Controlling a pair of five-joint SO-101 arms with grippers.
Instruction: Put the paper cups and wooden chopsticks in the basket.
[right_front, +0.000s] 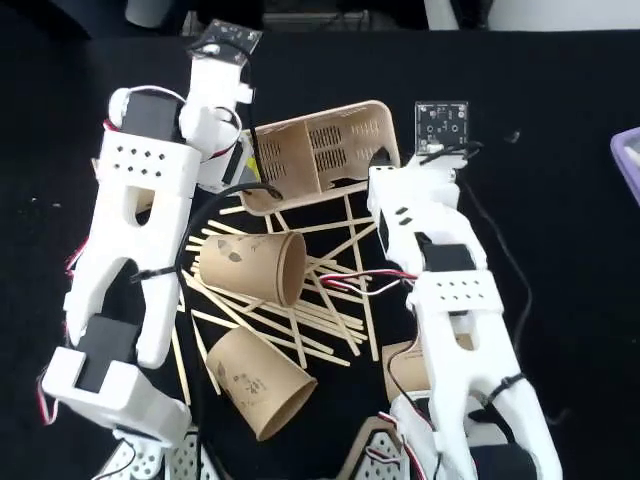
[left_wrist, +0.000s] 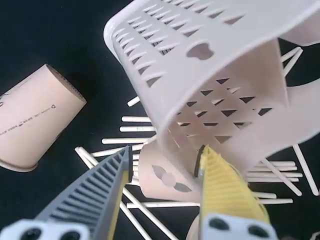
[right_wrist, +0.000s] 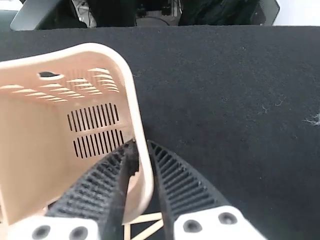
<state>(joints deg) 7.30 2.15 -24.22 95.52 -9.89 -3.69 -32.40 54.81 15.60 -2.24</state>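
The beige slotted basket (right_front: 320, 150) is tipped on its side at the back of the black table, its opening facing the pile. My right gripper (right_wrist: 142, 146) is shut on the basket's rim (right_wrist: 135, 100), one finger inside and one outside, at the basket's right end (right_front: 378, 165). My left gripper (left_wrist: 165, 150) stands open at the basket's left end (right_front: 245, 175), the basket wall (left_wrist: 200, 75) close to its yellow finger (left_wrist: 220, 185). Four brown paper cups lie on their sides: one mid-pile (right_front: 255, 265), one nearer (right_front: 262, 380), one half under the right arm (right_front: 405, 365), one mostly hidden under the left arm. Wooden chopsticks (right_front: 320, 300) are strewn around them.
The left arm's white body (right_front: 130, 260) runs along the pile's left side and the right arm's (right_front: 460, 330) along its right. A purple object (right_front: 628, 160) sits at the far right table edge. Open black cloth lies right of the basket (right_front: 540, 150).
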